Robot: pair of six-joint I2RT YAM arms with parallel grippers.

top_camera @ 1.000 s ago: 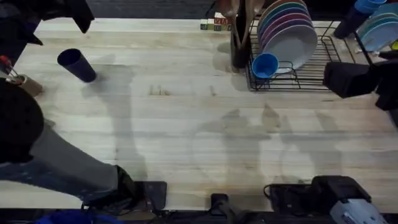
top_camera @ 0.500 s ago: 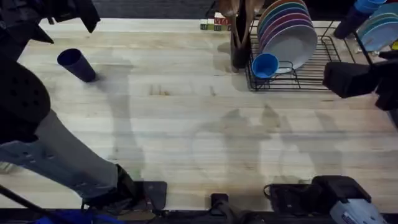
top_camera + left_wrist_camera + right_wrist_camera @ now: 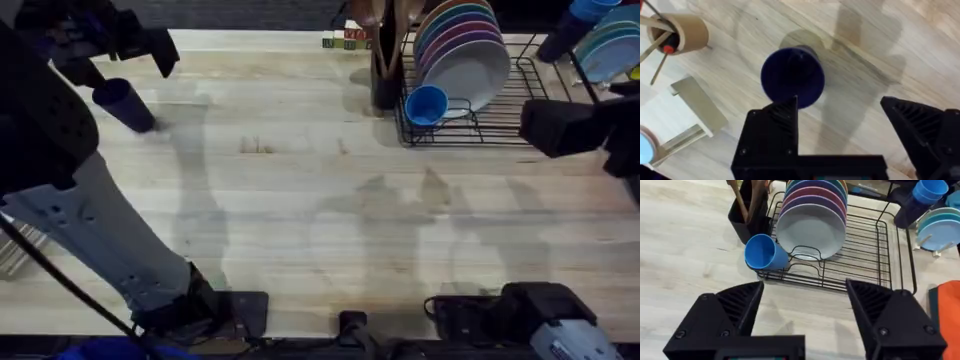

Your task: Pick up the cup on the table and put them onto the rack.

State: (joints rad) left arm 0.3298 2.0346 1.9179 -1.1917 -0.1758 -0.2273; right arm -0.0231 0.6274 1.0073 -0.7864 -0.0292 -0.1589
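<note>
From my station I see the wooden table (image 3: 330,200) spread wide, and my left arm (image 3: 60,190) reaching across its far left corner. The rack (image 3: 500,115) sits at the far right, plates (image 3: 465,50) upright in a row with the white one in front, and a light blue cup (image 3: 427,104) lying on its side at the rack's near left corner beside a black utensil holder (image 3: 385,70). My right gripper (image 3: 805,315) hangs just in front of the rack, fingers spread wide, gripping nothing. My left gripper (image 3: 840,120) hovers over the dark blue cup (image 3: 793,75), which stands mouth-up on the table; its fingers are wide apart and empty.
</note>
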